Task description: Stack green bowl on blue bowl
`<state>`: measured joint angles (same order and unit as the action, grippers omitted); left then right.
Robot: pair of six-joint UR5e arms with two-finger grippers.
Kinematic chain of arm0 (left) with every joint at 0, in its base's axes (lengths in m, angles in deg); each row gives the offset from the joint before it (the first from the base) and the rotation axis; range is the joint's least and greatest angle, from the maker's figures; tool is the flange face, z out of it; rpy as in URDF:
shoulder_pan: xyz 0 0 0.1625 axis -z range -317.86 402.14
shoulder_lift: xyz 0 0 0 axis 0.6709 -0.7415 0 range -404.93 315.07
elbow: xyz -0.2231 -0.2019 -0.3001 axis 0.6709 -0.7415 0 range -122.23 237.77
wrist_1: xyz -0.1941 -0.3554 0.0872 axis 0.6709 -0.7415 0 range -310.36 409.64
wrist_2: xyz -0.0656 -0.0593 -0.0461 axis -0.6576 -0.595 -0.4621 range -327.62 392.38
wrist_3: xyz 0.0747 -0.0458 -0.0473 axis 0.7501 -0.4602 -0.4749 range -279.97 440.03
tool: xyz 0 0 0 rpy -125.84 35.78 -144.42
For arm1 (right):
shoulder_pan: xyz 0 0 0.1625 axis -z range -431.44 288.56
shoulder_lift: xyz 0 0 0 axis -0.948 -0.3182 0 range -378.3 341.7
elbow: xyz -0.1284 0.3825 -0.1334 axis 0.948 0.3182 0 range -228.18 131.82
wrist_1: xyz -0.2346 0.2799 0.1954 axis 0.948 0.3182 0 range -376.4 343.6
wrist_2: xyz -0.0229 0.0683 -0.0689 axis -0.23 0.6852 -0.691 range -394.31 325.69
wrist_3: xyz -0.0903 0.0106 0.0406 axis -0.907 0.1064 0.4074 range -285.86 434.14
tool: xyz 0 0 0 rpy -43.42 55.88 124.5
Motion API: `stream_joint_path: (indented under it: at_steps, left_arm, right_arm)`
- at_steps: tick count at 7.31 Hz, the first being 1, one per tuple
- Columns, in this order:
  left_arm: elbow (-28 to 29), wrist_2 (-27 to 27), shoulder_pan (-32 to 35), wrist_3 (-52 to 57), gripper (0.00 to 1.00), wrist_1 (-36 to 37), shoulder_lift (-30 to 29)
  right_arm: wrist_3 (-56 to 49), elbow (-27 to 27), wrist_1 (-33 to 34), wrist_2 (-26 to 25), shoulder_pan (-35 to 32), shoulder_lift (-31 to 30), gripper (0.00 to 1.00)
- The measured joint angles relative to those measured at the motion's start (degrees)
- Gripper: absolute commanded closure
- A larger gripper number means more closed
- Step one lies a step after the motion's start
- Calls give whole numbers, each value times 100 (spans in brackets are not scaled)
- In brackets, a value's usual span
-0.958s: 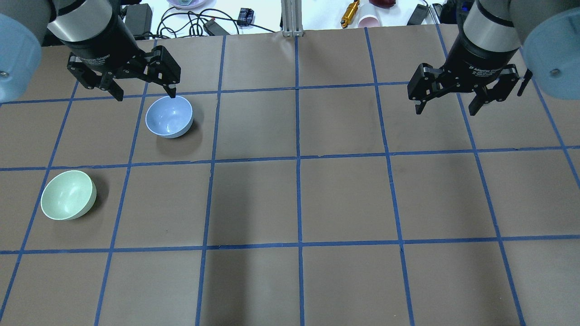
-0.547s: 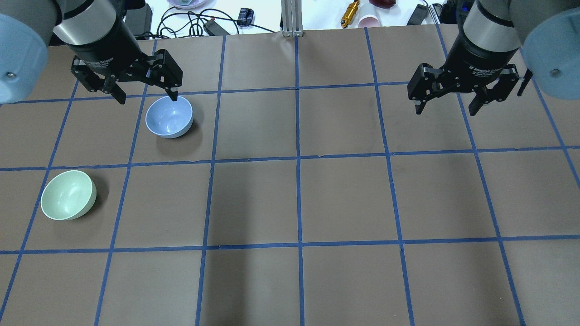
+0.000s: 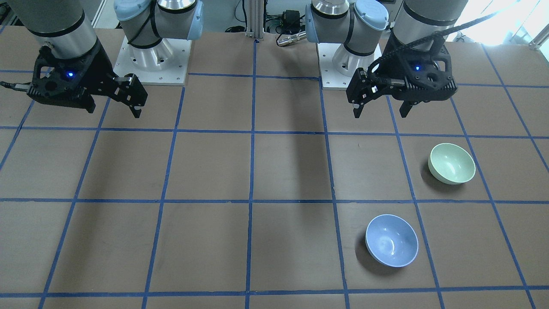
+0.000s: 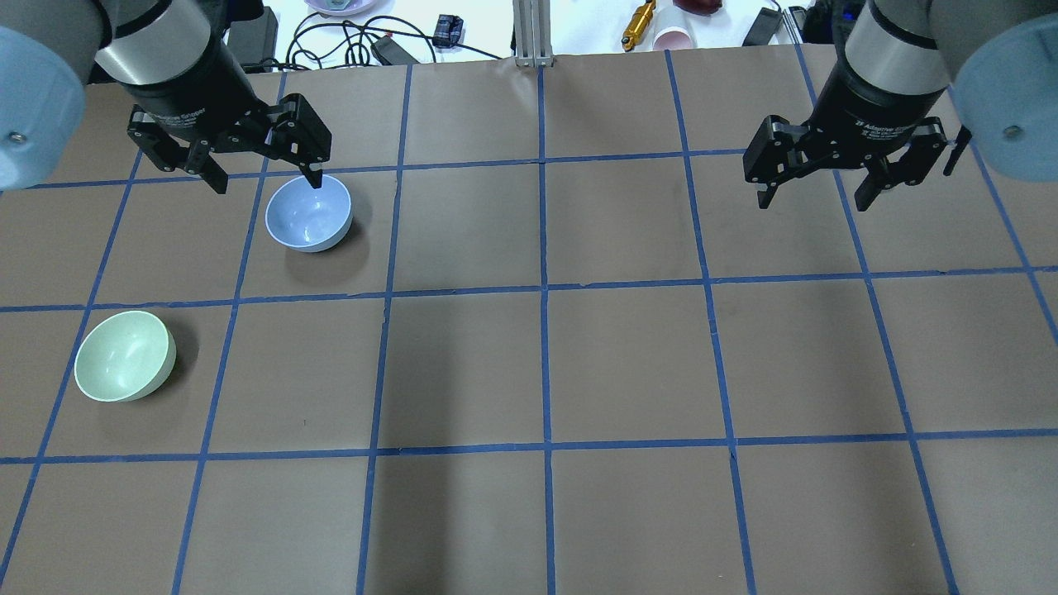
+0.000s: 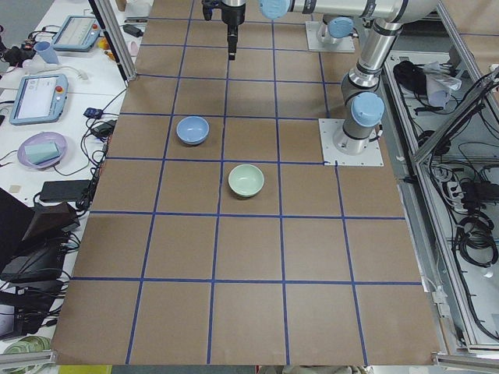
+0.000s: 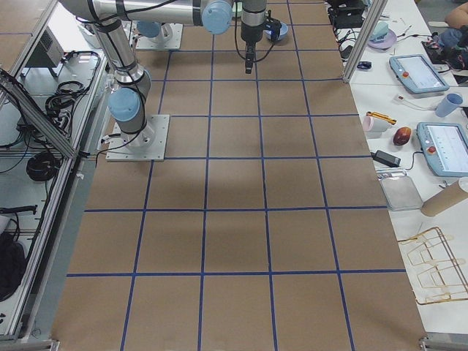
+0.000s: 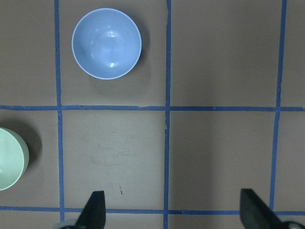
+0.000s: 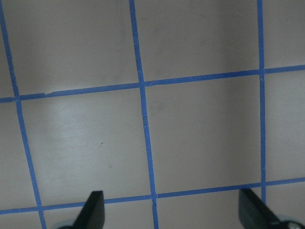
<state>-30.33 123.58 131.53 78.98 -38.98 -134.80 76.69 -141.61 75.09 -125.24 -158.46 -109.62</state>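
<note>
looking down on a brown table point(image 4: 463, 364) divided into squares by blue tape lines point(image 4: 543, 289). showing the green bowl point(image 4: 124, 355) upright and empty on the robot's left side, alone inside one square. showing the blue bowl point(image 4: 308, 213) upright and empty too, in the diagonally neighbouring square, farther from the robot and nearer the table's middle, well apart from the green bowl, nothing stacked yet. catching the left gripper point(image 4: 267, 182) high above the table on that same side, jaws spread wide, holding nothing and touching neither bowl. seen through its wrist camera: the blue bowl point(image 7: 106, 50) whole at upper left, the green bowl point(image 7: 10, 159) cut off by the left edge, bare table straight below. catching the right gripper point(image 4: 812, 202) high over the robot's right side, far from both bowls, jaws likewise spread wide and empty, with only table and tape below it. confirming from the front view the same layout, with the green bowl point(image 3: 451, 163) closer to the robot's base than the blue bowl point(image 3: 391, 240).
</note>
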Motion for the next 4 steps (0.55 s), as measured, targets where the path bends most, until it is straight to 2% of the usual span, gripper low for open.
stream_joint_path:
  at_steps: [2,4]
  left_arm:
    - [-27,-21,-383,154,0,-96,11]
    - [-286,-73,-1197,1097,0,-159,23]
  right_arm:
    - [0,0,0,-3,0,0,0]
    - [0,0,0,-4,0,0,0]
